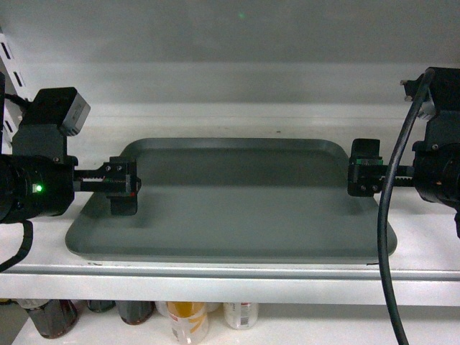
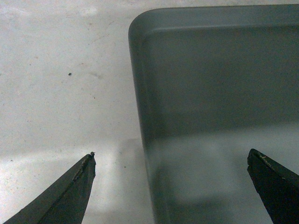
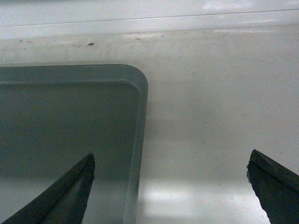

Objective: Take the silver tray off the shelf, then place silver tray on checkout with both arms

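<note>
The silver tray point(image 1: 237, 201) lies flat on the white shelf point(image 1: 230, 277). My left gripper point(image 1: 122, 188) hovers over the tray's left edge. In the left wrist view it point(image 2: 170, 157) is open, one fingertip point(image 2: 81, 182) over bare shelf point(image 2: 60, 84) and the other over the tray point(image 2: 215, 84). My right gripper point(image 1: 364, 176) sits at the tray's right edge. It point(image 3: 170, 157) is open too, straddling the tray's rim point(image 3: 138, 154), with one fingertip point(image 3: 273, 184) over the shelf point(image 3: 210, 102). Neither gripper holds anything. The checkout is out of view.
Bottles point(image 1: 188, 320) stand on the level below the shelf's thick front lip. The shelf's white back wall point(image 1: 230, 79) rises close behind the tray. A thick black cable point(image 1: 388, 208) hangs in front of the tray's right side.
</note>
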{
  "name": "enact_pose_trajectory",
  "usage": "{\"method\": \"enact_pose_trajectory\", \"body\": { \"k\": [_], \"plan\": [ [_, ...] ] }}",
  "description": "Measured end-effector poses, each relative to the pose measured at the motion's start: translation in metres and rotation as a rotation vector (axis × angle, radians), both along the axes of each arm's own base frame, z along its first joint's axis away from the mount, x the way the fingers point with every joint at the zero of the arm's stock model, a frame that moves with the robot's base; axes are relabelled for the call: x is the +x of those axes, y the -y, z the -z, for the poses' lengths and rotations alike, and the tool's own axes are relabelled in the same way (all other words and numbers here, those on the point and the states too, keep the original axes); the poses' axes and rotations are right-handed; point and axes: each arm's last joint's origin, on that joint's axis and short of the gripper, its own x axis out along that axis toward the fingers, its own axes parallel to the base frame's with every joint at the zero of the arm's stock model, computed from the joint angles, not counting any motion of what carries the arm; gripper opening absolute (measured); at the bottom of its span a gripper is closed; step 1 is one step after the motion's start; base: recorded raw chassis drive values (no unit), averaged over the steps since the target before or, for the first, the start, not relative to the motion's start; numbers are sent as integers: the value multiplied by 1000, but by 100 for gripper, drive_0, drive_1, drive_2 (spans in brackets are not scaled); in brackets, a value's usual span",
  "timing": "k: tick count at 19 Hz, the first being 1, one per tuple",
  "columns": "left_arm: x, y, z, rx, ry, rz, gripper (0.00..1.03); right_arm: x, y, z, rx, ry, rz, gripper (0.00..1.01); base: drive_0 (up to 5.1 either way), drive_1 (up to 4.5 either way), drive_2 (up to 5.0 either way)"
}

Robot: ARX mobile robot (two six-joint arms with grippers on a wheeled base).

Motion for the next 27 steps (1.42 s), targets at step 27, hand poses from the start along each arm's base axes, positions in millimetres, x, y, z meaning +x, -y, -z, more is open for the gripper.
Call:
{"method": "enact_pose_trajectory", "body": {
  "k": [27],
  "plan": [
    [10,1,10,29,-83,-4,98,12,-12,17,-70,-158,31,98,0,0,0]
  ]
}}
